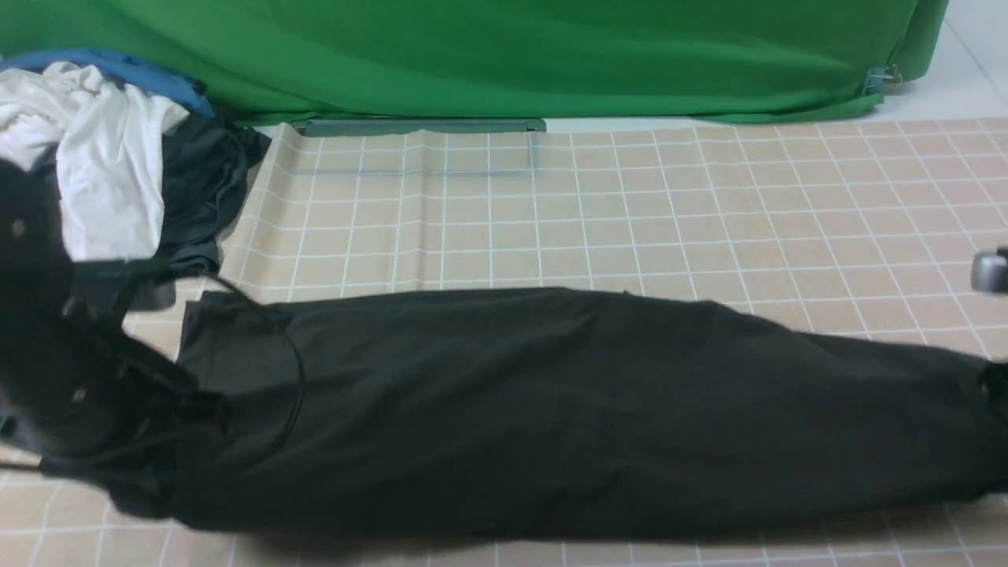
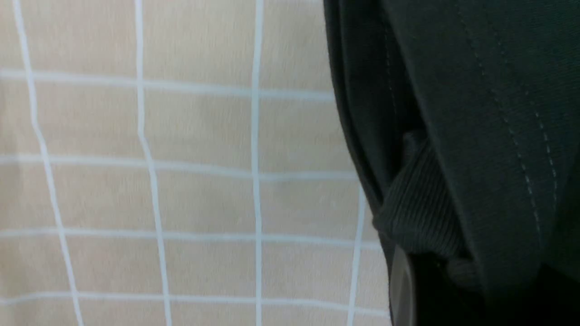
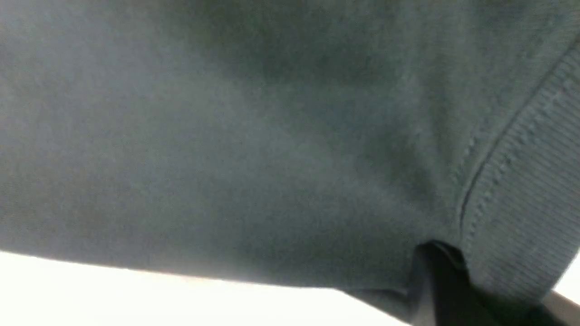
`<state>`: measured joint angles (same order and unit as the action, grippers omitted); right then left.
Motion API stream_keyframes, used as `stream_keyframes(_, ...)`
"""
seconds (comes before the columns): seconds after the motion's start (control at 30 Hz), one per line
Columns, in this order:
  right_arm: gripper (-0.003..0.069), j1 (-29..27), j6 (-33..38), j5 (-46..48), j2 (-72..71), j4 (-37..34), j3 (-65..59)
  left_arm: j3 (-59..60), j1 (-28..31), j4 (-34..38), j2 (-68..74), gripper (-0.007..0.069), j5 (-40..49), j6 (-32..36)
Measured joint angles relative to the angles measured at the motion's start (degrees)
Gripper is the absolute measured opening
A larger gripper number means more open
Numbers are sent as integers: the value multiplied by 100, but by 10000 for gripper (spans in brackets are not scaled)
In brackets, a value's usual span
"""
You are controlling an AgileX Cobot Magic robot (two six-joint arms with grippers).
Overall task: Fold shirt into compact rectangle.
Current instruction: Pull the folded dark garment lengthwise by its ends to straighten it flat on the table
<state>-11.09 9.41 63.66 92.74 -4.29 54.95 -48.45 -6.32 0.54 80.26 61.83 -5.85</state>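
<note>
**Shirt stretched along the lower edge of the frame, both claws on it**

Front view: the black shirt (image 1: 551, 409) is held up between the claws, folded into one long narrow band. It runs from the lower left of the frame to the right edge, tapering toward the right. The table carries a beige cover with a white grid.

Left claw (image 2: 408, 290): closed on the shirt's left end. In the wrist view, stitched hem layers and a ribbed band bunch against one finger (image 2: 401, 285). The second finger is hidden by cloth.

Right claw (image 3: 435, 280): clamped on the shirt at the right end. Fabric fills the wrist view and pinches in at the dark finger (image 3: 432, 271), beside a ribbed band. View blurred.

Upper left of the frame: a white garment (image 1: 102, 173) heaped over a dark grey garment (image 1: 209, 189), with blue cloth (image 1: 150, 75) behind. A green backdrop (image 1: 512, 55) spans the top.
</note>
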Motion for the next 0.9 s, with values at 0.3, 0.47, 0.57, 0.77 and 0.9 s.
stream_keyframes(0.3,353,0,-30,-437,-252,203,-573,257,0,-407,-160,195,18,-147)
stream_keyframes(0.47,384,40,-169,-443,-252,285,-265,136,0,-943,-168,362,-57,-316)
stream_keyframes(0.57,338,171,-350,-460,-252,254,37,-82,0,-1045,-186,402,-212,-570)
stream_keyframes(0.77,80,988,-302,-1104,-240,-42,330,-225,0,137,-206,151,-603,-10)
stream_keyframes(0.9,36,1469,-269,-1618,-32,-110,348,211,-165,1324,-170,28,-1390,717)
